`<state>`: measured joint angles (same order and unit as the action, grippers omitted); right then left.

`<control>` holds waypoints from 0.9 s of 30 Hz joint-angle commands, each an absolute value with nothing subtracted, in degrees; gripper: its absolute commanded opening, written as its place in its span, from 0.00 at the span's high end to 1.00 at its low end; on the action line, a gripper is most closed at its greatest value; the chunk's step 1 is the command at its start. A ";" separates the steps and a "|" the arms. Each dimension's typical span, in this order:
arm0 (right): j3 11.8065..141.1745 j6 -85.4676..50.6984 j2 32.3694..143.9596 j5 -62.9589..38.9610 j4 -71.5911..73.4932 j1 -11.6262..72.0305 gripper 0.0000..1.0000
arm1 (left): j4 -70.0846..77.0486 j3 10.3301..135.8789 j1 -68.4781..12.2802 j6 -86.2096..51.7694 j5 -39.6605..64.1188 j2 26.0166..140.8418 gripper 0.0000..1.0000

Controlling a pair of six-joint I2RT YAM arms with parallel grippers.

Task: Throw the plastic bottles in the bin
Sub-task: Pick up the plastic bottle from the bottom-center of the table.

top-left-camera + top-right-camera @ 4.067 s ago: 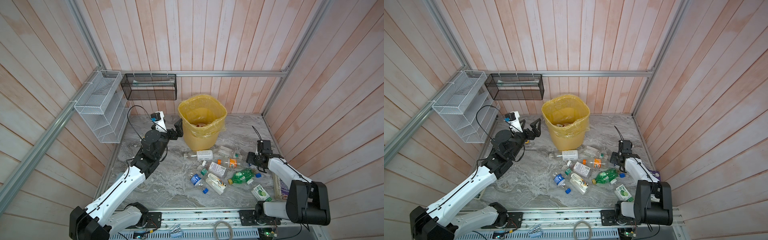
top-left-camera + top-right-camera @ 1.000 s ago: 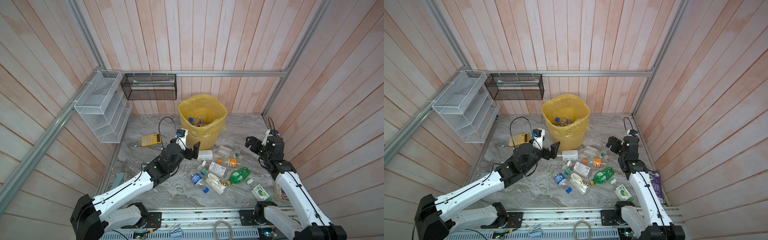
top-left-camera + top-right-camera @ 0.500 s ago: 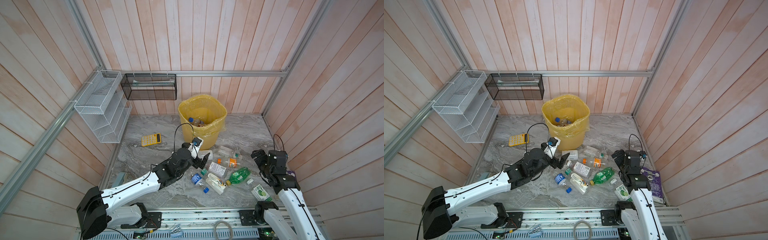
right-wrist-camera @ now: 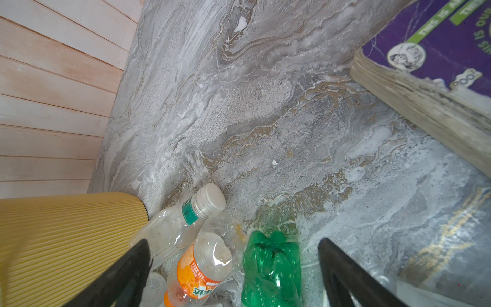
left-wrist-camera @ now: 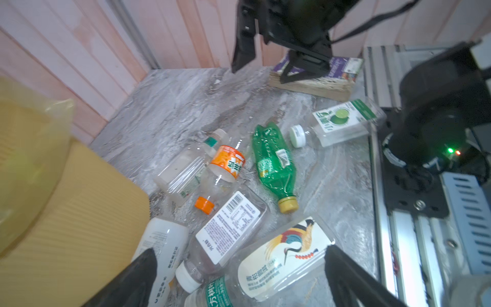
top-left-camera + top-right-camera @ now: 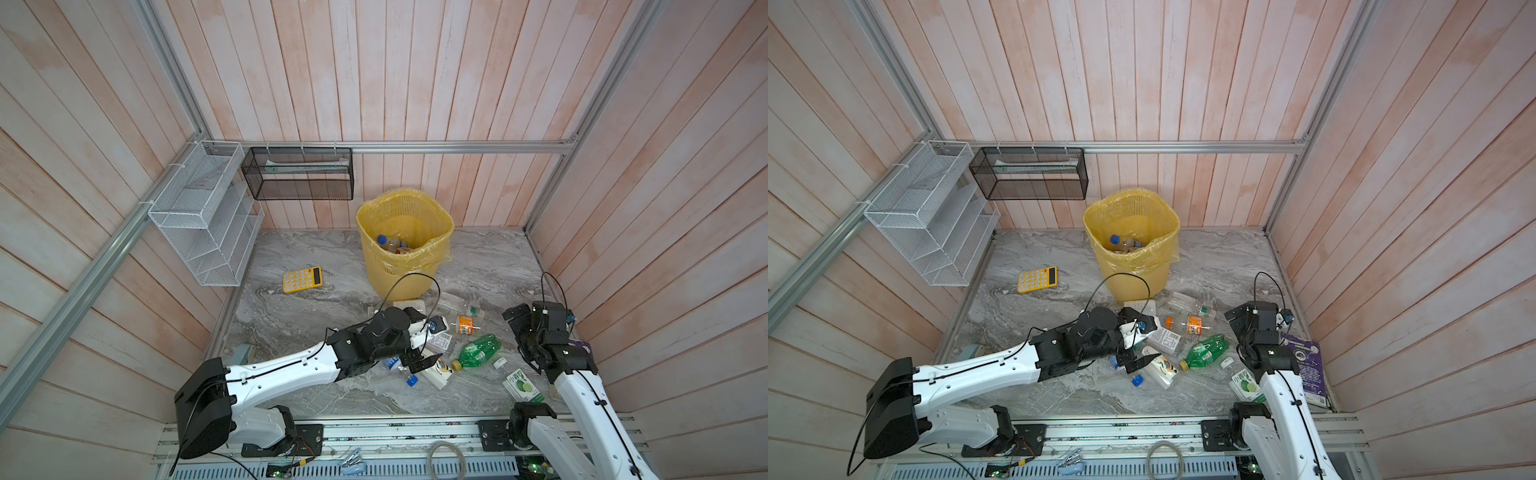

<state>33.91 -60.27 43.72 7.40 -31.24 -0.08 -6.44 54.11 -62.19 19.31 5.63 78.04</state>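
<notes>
The yellow bin point(image 6: 446, 216) stands at the back with a few bottles point(image 6: 392, 243) inside. Several plastic bottles lie in front of it. Among them are a green bottle point(image 6: 478, 351) point(image 5: 273, 164) point(image 4: 271, 268), an orange-label bottle point(image 6: 465, 325) point(image 5: 227, 162) point(image 4: 202, 268), a crane-label bottle point(image 5: 287, 255) and a white bottle point(image 5: 162, 247). My left gripper point(image 6: 432, 336) point(image 5: 239, 252) hangs open over the pile's near-left part, the crane-label bottle well below its fingers. My right gripper point(image 6: 517, 332) point(image 4: 233, 243) is open and empty, above the floor to the right of the green bottle.
A yellow calculator point(image 6: 302, 279) lies left of the bin. A green-and-white-label bottle point(image 6: 521, 385) and a purple book point(image 6: 582, 347) point(image 4: 438, 40) lie at the front right. A white rack point(image 6: 208, 216) and a black rack point(image 6: 299, 174) hang on the walls.
My left arm has swung from beside the bin forward and right, over the bottle pile. My right arm has raised its gripper a little and turned it. Both grippers stayed open.
</notes>
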 commanded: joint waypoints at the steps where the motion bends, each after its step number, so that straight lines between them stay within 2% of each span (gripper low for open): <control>1: 34.64 -57.23 43.01 10.37 -29.97 -0.44 0.01 | -12.80 57.19 -63.12 27.43 12.08 80.72 0.02; 6: 34.36 -55.21 41.76 10.59 -28.52 -0.66 0.01 | -16.55 59.91 -65.36 31.40 12.62 86.67 0.07; 27: 32.30 -52.39 41.70 8.57 -24.79 -1.20 0.01 | -19.88 65.81 -67.23 41.57 7.11 101.26 0.13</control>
<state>32.71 -53.52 41.58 8.86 -25.50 -0.84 -18.04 64.84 -66.61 39.11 9.06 99.85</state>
